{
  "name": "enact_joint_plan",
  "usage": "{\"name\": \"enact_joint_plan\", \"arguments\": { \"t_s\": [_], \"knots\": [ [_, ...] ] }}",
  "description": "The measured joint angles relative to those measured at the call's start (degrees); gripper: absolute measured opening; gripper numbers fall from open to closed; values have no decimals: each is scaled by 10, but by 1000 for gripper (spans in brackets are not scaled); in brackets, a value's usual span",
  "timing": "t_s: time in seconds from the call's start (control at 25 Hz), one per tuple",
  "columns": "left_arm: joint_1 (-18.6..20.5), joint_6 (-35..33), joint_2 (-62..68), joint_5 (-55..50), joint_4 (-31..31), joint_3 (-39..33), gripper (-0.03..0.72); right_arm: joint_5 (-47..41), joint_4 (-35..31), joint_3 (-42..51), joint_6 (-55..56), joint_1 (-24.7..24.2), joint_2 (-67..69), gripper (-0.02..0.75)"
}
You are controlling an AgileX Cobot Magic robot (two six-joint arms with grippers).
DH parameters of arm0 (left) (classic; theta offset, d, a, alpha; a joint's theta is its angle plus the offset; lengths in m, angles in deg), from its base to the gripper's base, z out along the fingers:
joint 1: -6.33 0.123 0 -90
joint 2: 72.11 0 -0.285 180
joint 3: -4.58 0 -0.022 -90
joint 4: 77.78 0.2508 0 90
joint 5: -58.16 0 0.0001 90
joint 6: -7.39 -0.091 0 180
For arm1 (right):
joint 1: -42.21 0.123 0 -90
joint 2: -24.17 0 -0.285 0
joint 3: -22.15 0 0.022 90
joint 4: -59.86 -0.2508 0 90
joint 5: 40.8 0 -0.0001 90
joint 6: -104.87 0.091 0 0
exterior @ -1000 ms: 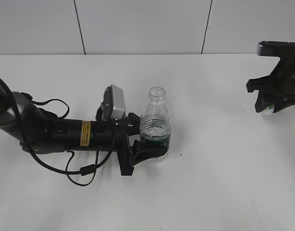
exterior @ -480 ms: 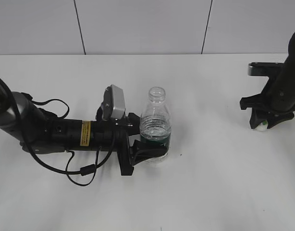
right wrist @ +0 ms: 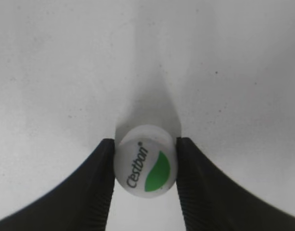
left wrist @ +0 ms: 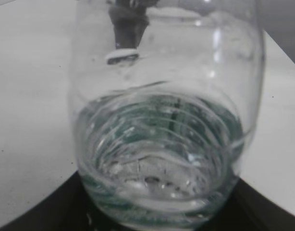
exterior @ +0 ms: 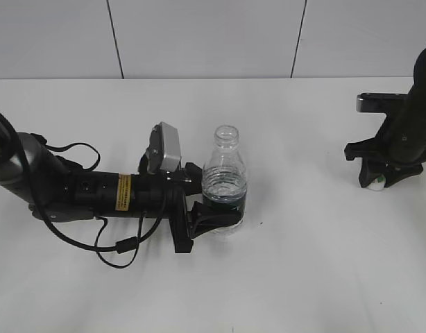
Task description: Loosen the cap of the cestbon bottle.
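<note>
Right tool (exterior: pixel 377 182) has dropped to the surface (exterior: pixel 303 277) far right, clamping the cap (right wrist: pixel 145 165); left tool (exterior: pixel 211 215) grips the cestbon bottle (exterior: pixel 225 182), already open.

exterior view: slants down from the front onto the white table (exterior: pixel 303 277), both arms in frame.
left wrist view: level, very near the cestbon bottle (left wrist: pixel 162 120), facing across the table.
right wrist view: straight down, close over the cap (right wrist: pixel 145 158).
shared: bottle, cap (exterior: pixel 377 182), tabletop.
</note>
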Motion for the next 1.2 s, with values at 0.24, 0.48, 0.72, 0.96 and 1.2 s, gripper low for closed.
{"name": "enact_joint_plan", "arguments": {
  "t_s": [0.24, 0.48, 0.72, 0.96, 1.2],
  "knots": [
    [0, 0, 0, -1, 0, 0, 412, -4, 0, -1, 0, 0, 0, 437],
    [0, 0, 0, -1, -1, 0, 412, -82, -3, -50, 0, 0, -5, 460],
    [-1, 0, 0, -2, -11, 0, 412, -107, -4, -109, 0, -1, -45, 462],
    [-1, 0, 0, -4, -19, 0, 455, -110, -4, -130, 0, -1, -66, 462],
    [-1, 0, 0, -7, -34, 0, 508, -118, -4, -136, 0, -1, -68, 463]
  ]
}}
